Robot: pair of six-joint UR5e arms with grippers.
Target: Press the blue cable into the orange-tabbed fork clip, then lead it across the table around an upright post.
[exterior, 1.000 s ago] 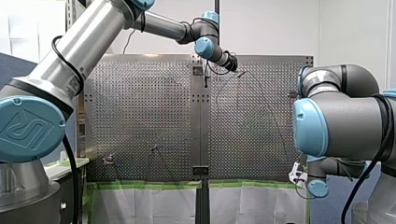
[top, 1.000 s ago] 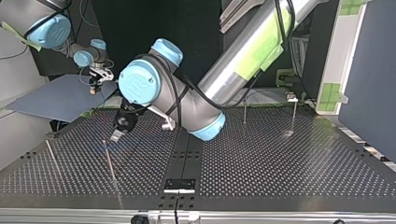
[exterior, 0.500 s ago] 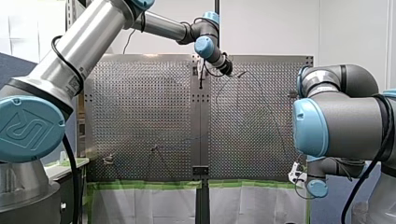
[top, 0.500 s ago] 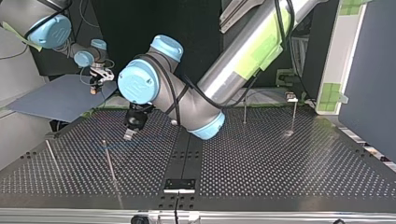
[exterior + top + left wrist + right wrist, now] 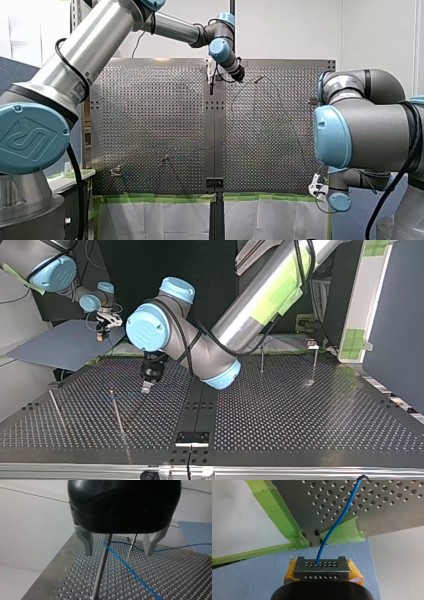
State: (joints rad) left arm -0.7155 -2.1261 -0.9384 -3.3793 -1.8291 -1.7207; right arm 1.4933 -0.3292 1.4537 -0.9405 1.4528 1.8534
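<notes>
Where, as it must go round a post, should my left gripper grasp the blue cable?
Take the straight stretch of blue cable beside the post, coming down from above with my left gripper open, fingers astride it. It is thin and runs slantwise between them, so closing across it should catch it.

Perforated metal table [image 5: 300, 415], split down the middle by a dark strip [image 5: 200, 405]. Thin upright posts [image 5: 262, 359] near the edge by the arms, others toward an opposite corner. Blue cable [image 5: 130, 570] stretched across the holes past one post, leaving over a corner edged with green tape [image 5: 274, 510].
</notes>
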